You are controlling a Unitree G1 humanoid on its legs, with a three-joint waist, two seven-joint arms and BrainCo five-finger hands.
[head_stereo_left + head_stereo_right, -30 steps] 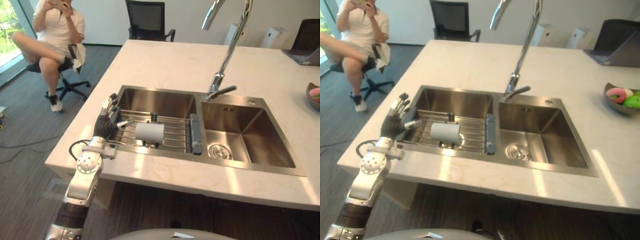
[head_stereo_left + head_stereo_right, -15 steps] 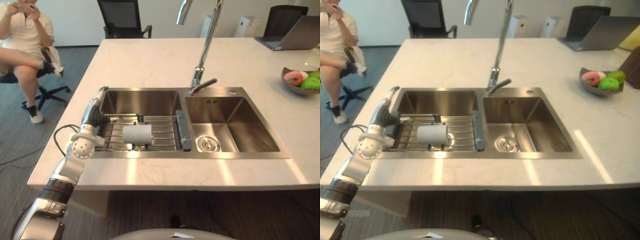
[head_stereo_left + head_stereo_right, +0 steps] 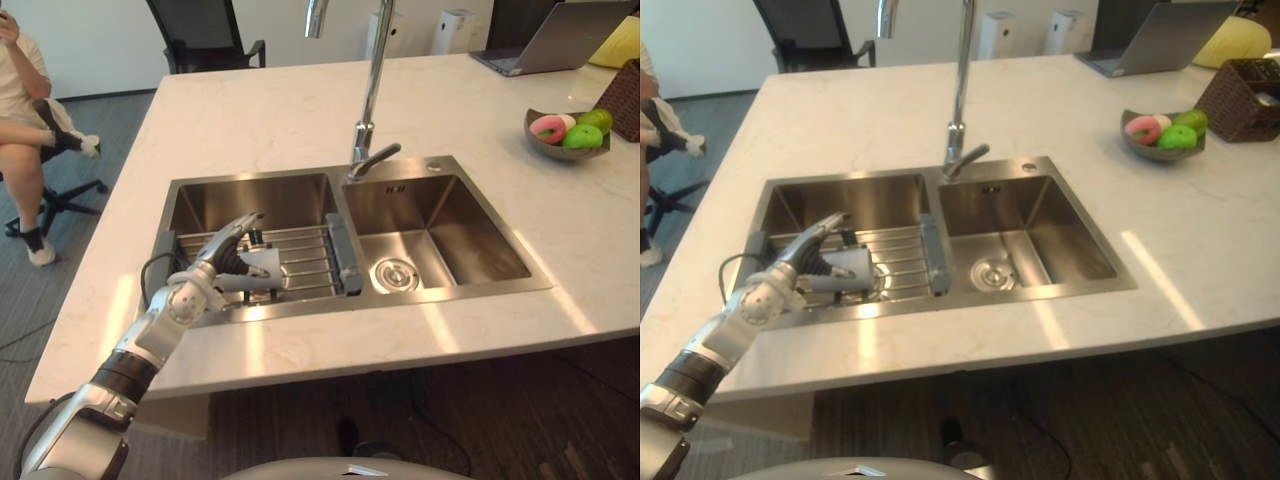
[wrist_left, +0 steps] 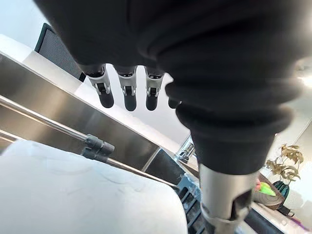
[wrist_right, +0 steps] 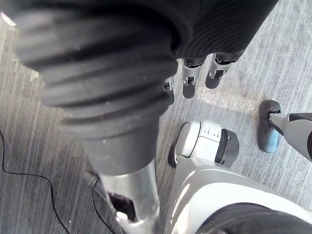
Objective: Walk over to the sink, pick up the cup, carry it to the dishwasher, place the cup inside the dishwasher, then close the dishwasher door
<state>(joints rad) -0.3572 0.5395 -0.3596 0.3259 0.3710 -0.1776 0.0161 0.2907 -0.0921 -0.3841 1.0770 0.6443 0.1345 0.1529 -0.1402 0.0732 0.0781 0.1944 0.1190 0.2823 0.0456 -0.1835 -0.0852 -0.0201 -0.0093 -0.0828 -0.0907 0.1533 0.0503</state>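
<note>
Swung over the rack (image 3: 305, 262), left robot hand (image 3: 222, 258) is released; cup (image 4: 73, 195) just under its fingers (image 4: 127, 97).

Sink (image 3: 400, 205), 2 basins: wire rack (image 3: 305, 260) spans left basin, open above; faucet (image 3: 371, 85) rises behind divider; right basin unobstructed.

Cup (image 3: 268, 262) half hidden behind left hand (image 3: 222, 251); faucet (image 3: 376, 60) top cut off.

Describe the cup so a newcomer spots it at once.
Find the double sink in the white counter; its left basin holds a wire rack. The cup lies on its side there, beside the left hand: a pale cylinder among steel bars.
</note>
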